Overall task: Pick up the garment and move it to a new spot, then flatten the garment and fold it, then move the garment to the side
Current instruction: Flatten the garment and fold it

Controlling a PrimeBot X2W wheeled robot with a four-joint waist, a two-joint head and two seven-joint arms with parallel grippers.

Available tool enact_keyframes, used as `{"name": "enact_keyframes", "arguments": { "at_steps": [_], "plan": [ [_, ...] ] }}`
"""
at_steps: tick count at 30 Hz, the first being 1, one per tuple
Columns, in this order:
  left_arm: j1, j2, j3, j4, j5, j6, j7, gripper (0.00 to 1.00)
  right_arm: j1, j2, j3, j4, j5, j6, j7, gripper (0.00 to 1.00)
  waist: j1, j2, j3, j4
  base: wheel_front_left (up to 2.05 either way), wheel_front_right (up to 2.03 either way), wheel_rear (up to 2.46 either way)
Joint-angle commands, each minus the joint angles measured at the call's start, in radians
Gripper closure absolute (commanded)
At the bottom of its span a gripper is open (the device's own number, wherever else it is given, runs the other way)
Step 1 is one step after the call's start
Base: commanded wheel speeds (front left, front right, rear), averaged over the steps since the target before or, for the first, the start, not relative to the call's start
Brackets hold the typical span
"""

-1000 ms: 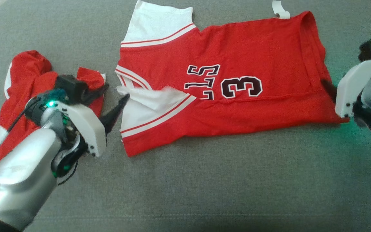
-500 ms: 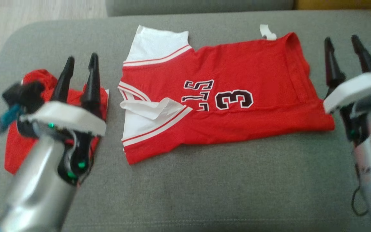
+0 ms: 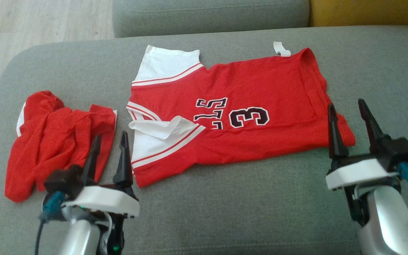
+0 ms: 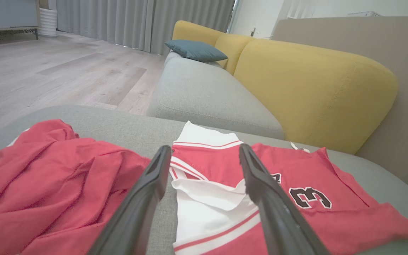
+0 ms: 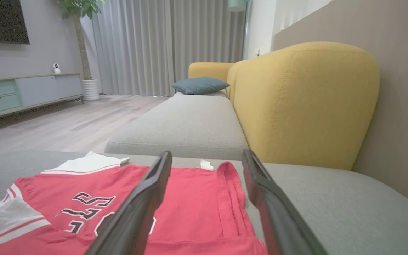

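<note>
I hold the left gripper point(image 3: 111, 136) and the right gripper point(image 3: 346, 104) with fingers spread wide and empty above the grey fabric sofa cushion point(image 3: 225, 212). The red jersey with white sleeves and black numerals point(image 3: 260, 88) lies flat between them, half-folded, with one white sleeve rumpled just ahead of my left fingers. A crumpled red cloth point(image 3: 55, 141) sits left of them. I judge the folding is under way; next, both grippers must pinch the near edge.

left tool point(image 3: 111, 134) pulled back from jersey point(image 3: 253, 85), right tool point(image 3: 345, 102) too
</note>
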Motion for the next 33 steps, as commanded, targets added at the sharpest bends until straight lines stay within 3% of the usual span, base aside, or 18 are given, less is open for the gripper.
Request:
{"name": "enact_keyframes", "arguments": {
  "at_steps": [1,11,23,30,31,32,33],
  "plan": [
    [-0.026,-0.002,0.049,-0.025,0.016,-0.006,-0.006,0.00,-0.016,0.006,0.011,-0.045,-0.010,0.004,-0.012,0.00,0.0000,-0.0001,0.002,-0.002,0.00,0.00,0.00],
    [-0.043,-0.039,0.021,0.159,0.100,-0.049,0.002,0.00,-0.006,0.022,-0.017,-0.115,-0.017,0.004,0.006,0.00,0.0000,-0.0001,0.031,-0.020,0.00,0.00,0.00],
    [-0.148,-0.031,0.001,0.408,0.137,0.037,0.122,0.00,-0.018,0.023,-0.041,-0.164,-0.003,0.004,0.039,0.00,0.0000,-0.0001,0.073,-0.053,0.00,0.00,0.00],
    [-0.184,-0.025,-0.021,0.480,0.134,0.016,0.174,0.00,-0.024,0.023,-0.060,-0.173,-0.011,0.004,0.060,0.00,0.0000,-0.0001,0.091,-0.068,0.00,0.00,0.00],
    [-0.188,-0.024,-0.027,0.484,0.134,0.008,0.178,0.42,-0.025,0.023,-0.066,-0.168,-0.011,0.004,0.072,0.00,0.0000,-0.0001,0.093,-0.068,0.00,0.00,0.00],
    [-0.192,-0.023,-0.030,0.485,0.133,0.002,0.175,1.00,-0.025,0.023,-0.072,-0.159,-0.013,0.004,0.091,0.00,0.0000,-0.0001,0.095,-0.067,0.00,0.00,0.00],
    [-0.196,-0.023,-0.034,0.485,0.134,-0.003,0.169,1.00,-0.026,0.023,-0.076,-0.148,-0.017,0.004,0.111,0.00,0.0000,-0.0001,0.098,-0.065,0.00,0.00,0.00]
  ]
}}
